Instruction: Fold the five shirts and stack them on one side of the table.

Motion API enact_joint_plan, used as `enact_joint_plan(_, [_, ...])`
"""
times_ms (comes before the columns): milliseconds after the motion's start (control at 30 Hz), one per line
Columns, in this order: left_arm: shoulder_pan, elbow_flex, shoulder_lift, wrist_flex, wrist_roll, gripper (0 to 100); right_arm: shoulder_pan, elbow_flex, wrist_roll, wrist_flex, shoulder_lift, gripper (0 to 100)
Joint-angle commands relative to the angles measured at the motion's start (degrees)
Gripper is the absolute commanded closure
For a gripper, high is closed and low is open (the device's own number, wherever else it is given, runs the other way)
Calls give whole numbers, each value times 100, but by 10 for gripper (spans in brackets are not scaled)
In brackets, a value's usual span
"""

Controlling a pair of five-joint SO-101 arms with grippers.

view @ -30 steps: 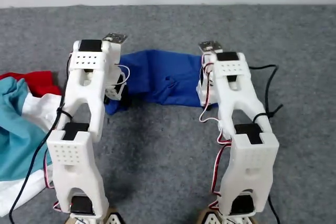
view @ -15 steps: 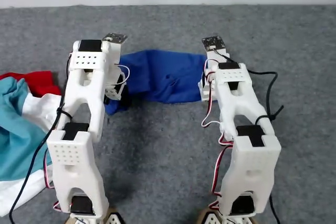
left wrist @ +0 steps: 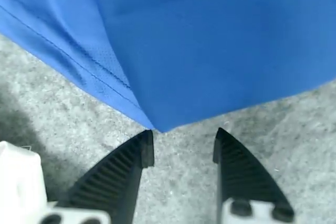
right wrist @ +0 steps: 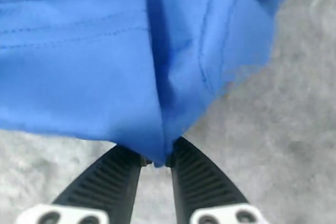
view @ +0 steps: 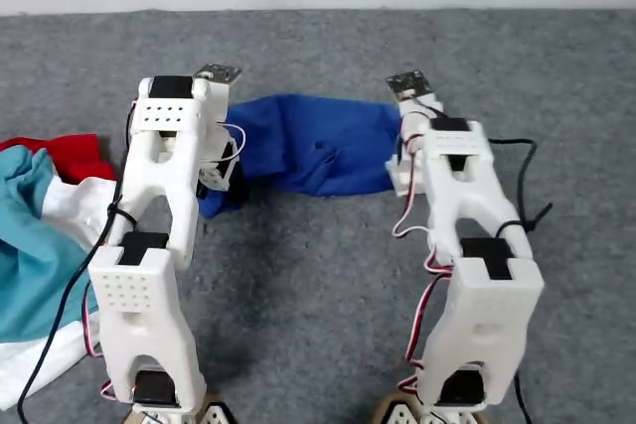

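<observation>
A blue shirt (view: 313,146) lies bunched on the grey table between my two arms. In the left wrist view, my left gripper (left wrist: 184,141) stands open just above the table. A corner of the blue shirt (left wrist: 199,51) reaches the gap between its tips, and no cloth is pinched. At the shirt's right end, my right gripper (right wrist: 157,155) is shut on a folded edge of the blue shirt (right wrist: 105,66), with the cloth squeezed between both fingers. In the high view the arms' bodies cover both grippers.
A pile of other shirts lies at the table's left edge: red (view: 70,154), teal (view: 30,245) and white (view: 72,208). The left arm's cable runs over it. Bare grey table (view: 576,96) stretches to the right and far side.
My right arm has shut its gripper on the edge of the blue shirt's right end. The left arm has kept still.
</observation>
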Motion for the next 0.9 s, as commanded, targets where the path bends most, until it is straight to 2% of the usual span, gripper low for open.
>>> enact_joint_plan(0, [-44, -22, -325, 105, -44, 815, 567, -325, 334, 479, -198, 988])
enact_joint_plan(633, [-44, -40, -325, 105, -44, 815, 2800, -897, 1503, 1587, -374, 988])
enact_joint_plan(867, [-35, -40, -316, 97, -44, 815, 3108, -615, 1635, 1640, -453, 988])
